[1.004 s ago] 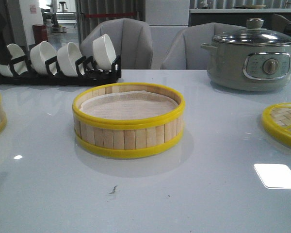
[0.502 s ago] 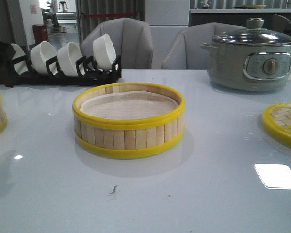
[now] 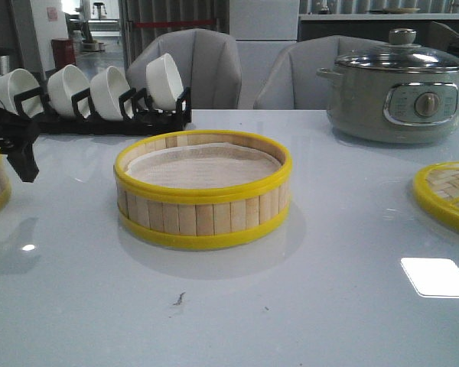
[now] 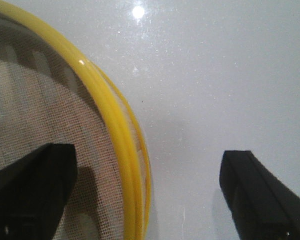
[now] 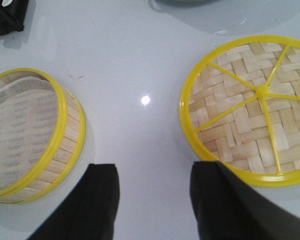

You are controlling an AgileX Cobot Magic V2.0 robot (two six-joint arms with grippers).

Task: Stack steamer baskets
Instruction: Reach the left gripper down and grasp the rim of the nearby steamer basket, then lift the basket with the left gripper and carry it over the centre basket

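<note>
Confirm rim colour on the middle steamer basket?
Bright yellow rims on the steamer basket, top and bottom; clearest in the front view.

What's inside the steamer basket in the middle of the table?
A pale liner covers the inside of the middle steamer basket. Nothing sits on it; whatever lies beneath the liner is hidden.

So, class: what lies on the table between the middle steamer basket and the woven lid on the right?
Nothing: only bare glossy table separates the middle steamer basket from the woven lid, clearest in the right wrist view.
</note>
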